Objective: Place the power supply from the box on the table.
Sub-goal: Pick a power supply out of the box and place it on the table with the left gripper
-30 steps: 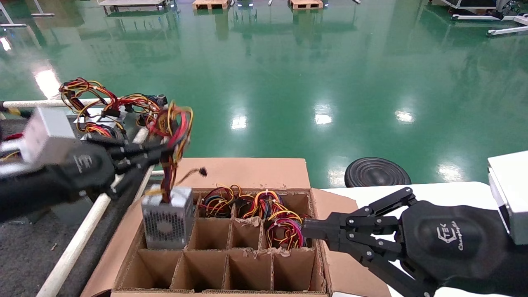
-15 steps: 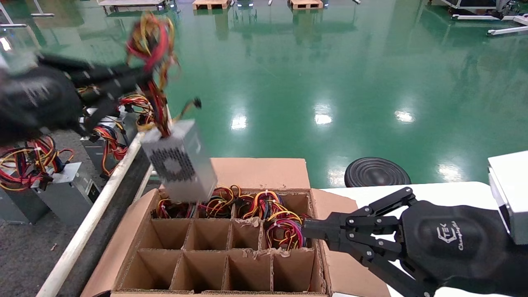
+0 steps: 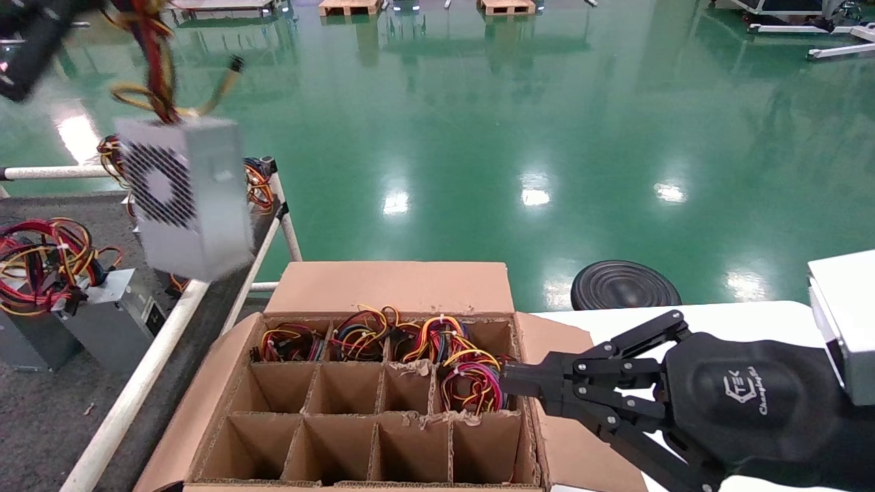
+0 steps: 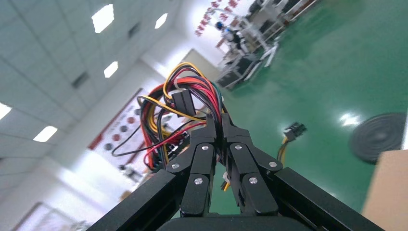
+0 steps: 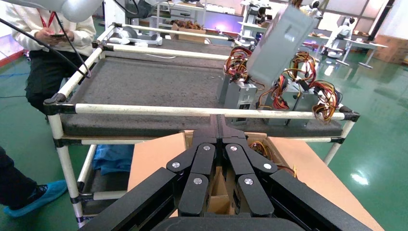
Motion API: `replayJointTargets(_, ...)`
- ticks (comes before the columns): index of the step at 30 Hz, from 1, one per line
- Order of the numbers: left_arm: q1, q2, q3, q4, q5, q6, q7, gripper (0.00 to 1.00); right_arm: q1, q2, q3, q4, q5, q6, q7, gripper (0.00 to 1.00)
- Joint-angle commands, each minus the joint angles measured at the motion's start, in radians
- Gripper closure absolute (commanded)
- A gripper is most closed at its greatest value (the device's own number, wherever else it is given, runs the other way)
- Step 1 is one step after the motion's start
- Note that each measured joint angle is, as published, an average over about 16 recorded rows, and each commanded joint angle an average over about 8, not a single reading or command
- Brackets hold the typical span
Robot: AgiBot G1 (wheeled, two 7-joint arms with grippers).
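Observation:
The silver-grey power supply (image 3: 188, 198) hangs in the air by its wires (image 3: 156, 75), above the white rail between the box and the table. My left gripper (image 4: 216, 121) is shut on the red, yellow and black wire bundle (image 4: 185, 94); in the head view it is mostly cut off at the top left corner. The brown cardboard box (image 3: 410, 283) stands below, with wire bundles (image 3: 437, 345) in its back cells. The dark grey table (image 3: 41, 424) lies to the left. My right gripper (image 3: 507, 384) is shut and empty at the box's right edge.
Other power supplies (image 3: 102, 311) with wires stand on the table near its white rails (image 3: 137, 389). A black round disc (image 3: 625, 287) lies on the green floor. A white tabletop (image 3: 738, 318) lies under the right arm. A person (image 5: 53, 43) sits beyond the table.
The left gripper has lifted the power supply out of the box's middle left cell by its wires and swung it up and left over the rail. The right arm has not moved.

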Motion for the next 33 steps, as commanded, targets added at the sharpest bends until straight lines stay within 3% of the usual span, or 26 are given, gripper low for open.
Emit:
replayJointTargets(1,-0.012,-0.008,-0.013,0.0,0.004,-0.008,0.012,1.0,0.0,0.0,0.0,0.0,0.0,0.0,0.0,1.0)
replayJointTargets(10,-0.024,-0.081,-0.027,0.004,0.05,0.005,-0.04,1.0,0.0,0.0,0.0,0.0,0.0,0.0,0.0,1.0)
replayJointTargets(33,-0.023,-0.42,-0.107,-0.007,0.276,0.097,-0.373,1.0,0.0,0.0,0.0,0.0,0.0,0.0,0.0,1.0)
